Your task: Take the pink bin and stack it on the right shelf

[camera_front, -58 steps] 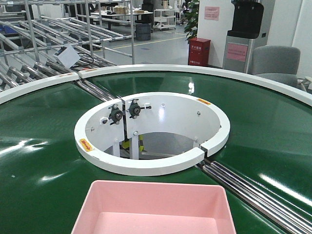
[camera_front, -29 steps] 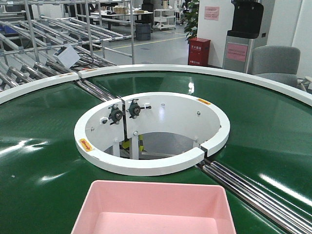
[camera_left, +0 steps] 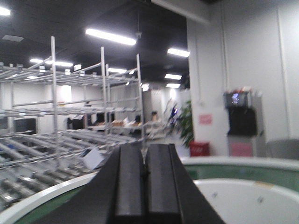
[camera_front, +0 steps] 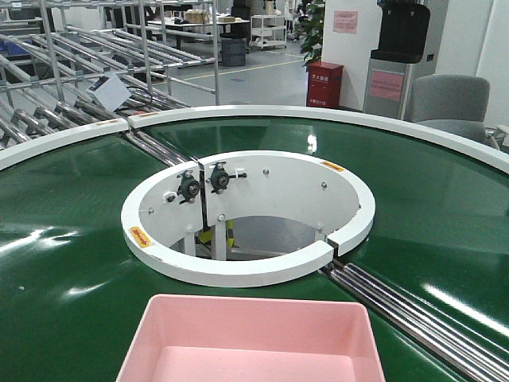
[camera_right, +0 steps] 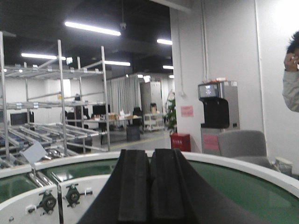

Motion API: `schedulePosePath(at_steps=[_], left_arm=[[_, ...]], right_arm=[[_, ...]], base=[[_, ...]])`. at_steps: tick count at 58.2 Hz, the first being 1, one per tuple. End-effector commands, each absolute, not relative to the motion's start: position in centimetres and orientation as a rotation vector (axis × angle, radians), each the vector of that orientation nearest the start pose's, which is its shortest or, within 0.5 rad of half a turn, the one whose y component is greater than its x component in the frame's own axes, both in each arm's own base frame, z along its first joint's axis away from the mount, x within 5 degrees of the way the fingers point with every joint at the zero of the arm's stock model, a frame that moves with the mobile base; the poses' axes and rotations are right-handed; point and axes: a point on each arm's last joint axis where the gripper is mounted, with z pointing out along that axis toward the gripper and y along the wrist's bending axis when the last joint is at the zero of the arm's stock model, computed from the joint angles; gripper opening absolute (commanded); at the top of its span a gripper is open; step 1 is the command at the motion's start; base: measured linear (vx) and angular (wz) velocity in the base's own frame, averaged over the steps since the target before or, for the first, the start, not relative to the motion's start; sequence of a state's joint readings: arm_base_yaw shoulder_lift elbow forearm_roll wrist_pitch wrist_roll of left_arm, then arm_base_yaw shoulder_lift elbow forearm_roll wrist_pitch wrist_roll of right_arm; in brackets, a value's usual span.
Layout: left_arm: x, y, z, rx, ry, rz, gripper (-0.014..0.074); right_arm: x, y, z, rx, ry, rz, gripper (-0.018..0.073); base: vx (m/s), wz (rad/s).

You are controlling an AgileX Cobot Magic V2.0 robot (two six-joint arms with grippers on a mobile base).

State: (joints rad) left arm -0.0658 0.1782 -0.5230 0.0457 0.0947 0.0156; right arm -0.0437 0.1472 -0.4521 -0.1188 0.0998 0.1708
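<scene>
The pink bin sits on the green circular conveyor belt at the bottom middle of the front view, its near part cut off by the frame edge; it looks empty. Neither gripper shows in the front view. In the left wrist view my left gripper is shut, black fingers pressed together, pointing out over the belt's rim with nothing held. In the right wrist view my right gripper is shut and empty, raised above the belt. The right shelf is out of view.
A white ring surrounds the round opening in the belt's middle. Steel rollers cross the belt at right. Metal roller racks stand behind at left. A red cabinet, a grey chair and a person are at right.
</scene>
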Motion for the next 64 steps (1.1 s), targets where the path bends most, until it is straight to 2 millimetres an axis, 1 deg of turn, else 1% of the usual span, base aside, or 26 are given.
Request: schedulePosePath(at_steps=[1,5,11,15,18,20,26,30,33,35,37,41,45,49,52,53,54,59,63,64], left_arm=[[5.2,-0.2,38.8,0.121,1.323,0.065,-0.0004],[6.7,-0.3,38.9,0.125,1.387,0.062,-0.0001],[9.0,-0.5,37.7,0.134,1.533,0.058,0.0021],[10.4,-0.5,36.7,0.141,1.634,0.058,0.0064],[11.4,-0.6,36.0,0.146,1.699,0.058,0.0103],[12.0,-0.6,35.6,0.148,1.736,0.056,0.0149],[13.5,-0.7,34.9,0.154,1.792,0.055,0.0267],[14.6,-0.8,34.2,0.159,1.839,0.055,0.0353],[15.3,-0.8,33.7,0.162,1.87,0.054,0.0398],[15.8,-0.9,33.4,0.158,1.893,0.048,0.0419],[16.3,-0.9,33.0,0.138,1.913,0.026,0.0438],[17.3,-1.1,32.4,0.103,1.948,-0.013,0.0459],[18.2,-1.4,31.6,0.073,1.994,-0.066,0.0462],[19.2,-2.1,30.8,0.054,2.051,-0.134,0.0462],[20.1,-2.8,30.8,0.089,2.086,-0.159,0.0462],[20.4,-3.0,30.8,0.106,2.094,-0.165,0.0462],[20.8,-3.3,30.8,0.124,2.105,-0.171,0.0462],[22.8,-4.6,31.2,0.187,2.151,-0.214,0.0462],[24.7,-5.9,31.4,0.222,2.202,-0.259,0.0462],[25.1,-6.1,31.7,0.231,2.203,-0.264,0.0462]], right_arm=[[4.8,-0.4,37.2,0.076,1.312,-0.017,-0.0011],[6.3,-0.5,37.4,0.08,1.374,-0.019,-0.0008],[8.6,-0.6,36.7,0.085,1.472,-0.019,0.0006],[9.9,-0.7,36.1,0.088,1.528,-0.02,0.0029],[10.8,-0.7,35.8,0.082,1.562,-0.027,0.0062],[11.3,-0.7,35.6,0.075,1.583,-0.034,0.0089],[12.9,-0.8,34.6,0.071,1.662,-0.041,0.0221],[13.8,-0.9,34.1,0.072,1.7,-0.041,0.0328],[14.5,-0.9,33.7,0.073,1.726,-0.04,0.0403],[15.1,-0.9,33.4,0.073,1.745,-0.039,0.0461],[15.5,-0.9,33.0,0.083,1.768,-0.03,0.0495],[16.3,-0.9,32.2,0.17,1.822,0.048,0.054],[17.3,-0.8,31.2,0.174,1.932,0.054,0.0542],[18.7,-0.2,30.5,0.083,2.089,0.04,0.0529],[20.1,0.9,30.1,-0.024,2.185,0.048,0.0517],[20.5,1.2,30.3,-0.041,2.195,0.056,0.0513],[21.0,1.6,30.1,-0.06,2.222,0.07,0.0511],[23.4,3.2,30.3,-0.079,2.284,0.148,0.0503],[25.6,4.6,29.9,-0.104,2.346,0.191,0.0501],[26.2,5.0,29.7,-0.114,2.364,0.201,0.0501]], base=[[0.0,0.0],[0.0,0.0],[0.0,0.0],[0.0,0.0],[0.0,0.0],[0.0,0.0],[0.0,0.0],[0.0,0.0],[0.0,0.0],[0.0,0.0],[0.0,0.0],[0.0,0.0],[0.0,0.0],[0.0,0.0],[0.0,0.0],[0.0,0.0],[0.0,0.0],[0.0,0.0],[0.0,0.0],[0.0,0.0]])
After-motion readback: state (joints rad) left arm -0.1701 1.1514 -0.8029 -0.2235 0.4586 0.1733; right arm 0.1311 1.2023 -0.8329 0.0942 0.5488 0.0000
